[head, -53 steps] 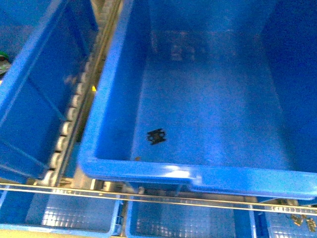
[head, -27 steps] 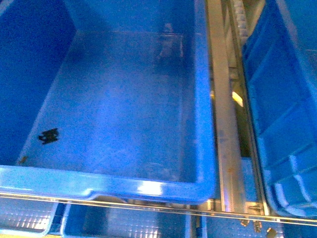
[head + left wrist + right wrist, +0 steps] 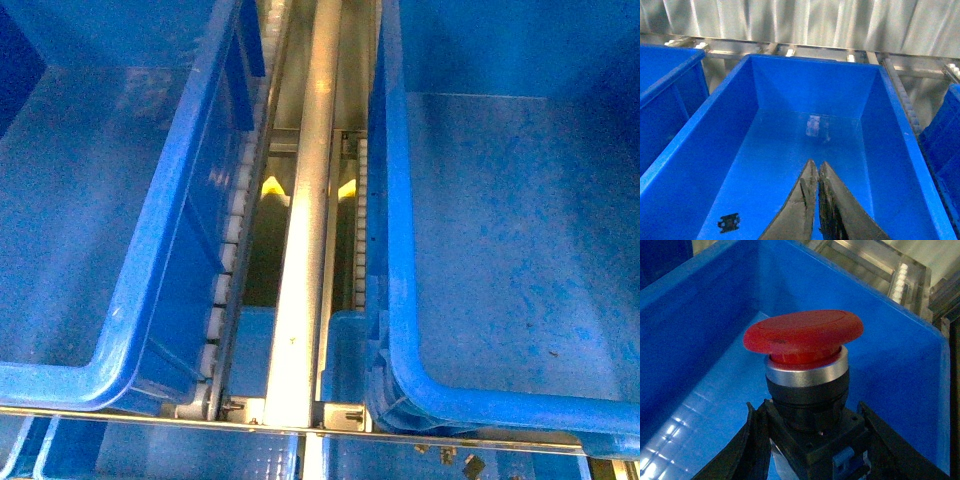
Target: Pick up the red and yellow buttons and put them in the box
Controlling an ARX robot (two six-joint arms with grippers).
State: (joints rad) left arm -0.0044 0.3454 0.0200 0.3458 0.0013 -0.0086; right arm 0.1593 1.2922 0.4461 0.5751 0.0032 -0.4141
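Red button (image 3: 804, 334) stands upright over the box (image 3: 695, 335), and your right gripper (image 3: 812, 445) pinches its black base. Your left gripper (image 3: 815, 200) hangs with fingers pressed together above a blue bin (image 3: 715, 130).

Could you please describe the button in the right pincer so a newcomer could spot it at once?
In the right wrist view, the deep blue box fills the background. In front of it the right pincer clamps the black base of the red button. Its glossy red dome over a silver ring is the only red thing in sight.
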